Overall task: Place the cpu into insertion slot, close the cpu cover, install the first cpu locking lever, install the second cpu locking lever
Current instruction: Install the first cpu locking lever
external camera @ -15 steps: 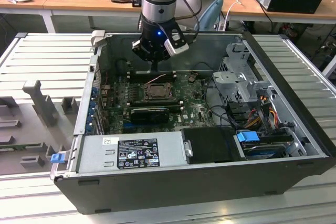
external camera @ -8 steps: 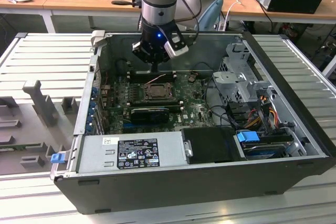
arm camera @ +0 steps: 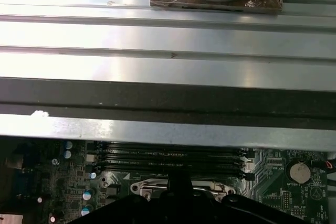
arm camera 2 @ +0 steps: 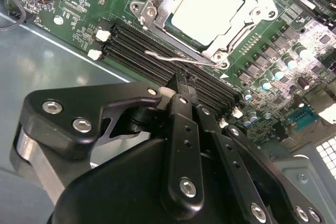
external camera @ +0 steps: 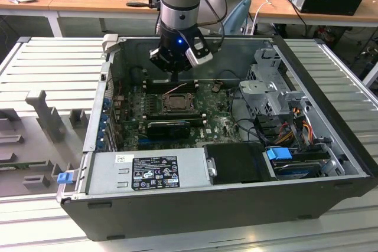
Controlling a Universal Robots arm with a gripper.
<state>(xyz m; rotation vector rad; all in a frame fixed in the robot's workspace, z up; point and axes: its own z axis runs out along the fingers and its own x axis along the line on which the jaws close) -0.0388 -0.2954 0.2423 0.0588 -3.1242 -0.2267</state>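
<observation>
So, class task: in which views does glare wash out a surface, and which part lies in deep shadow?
In the second wrist view, glare whitens the cpu; in the first wrist view, bright sheen bleaches the ribbed metal table; in the exterior view, the case floor under the gripper lies dark.

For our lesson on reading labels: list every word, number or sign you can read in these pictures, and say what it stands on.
None can be read.
Power supply label: print too small.
White sticker beside it: too small.
Circuit board markings in the second wrist view: too blurred.
</observation>
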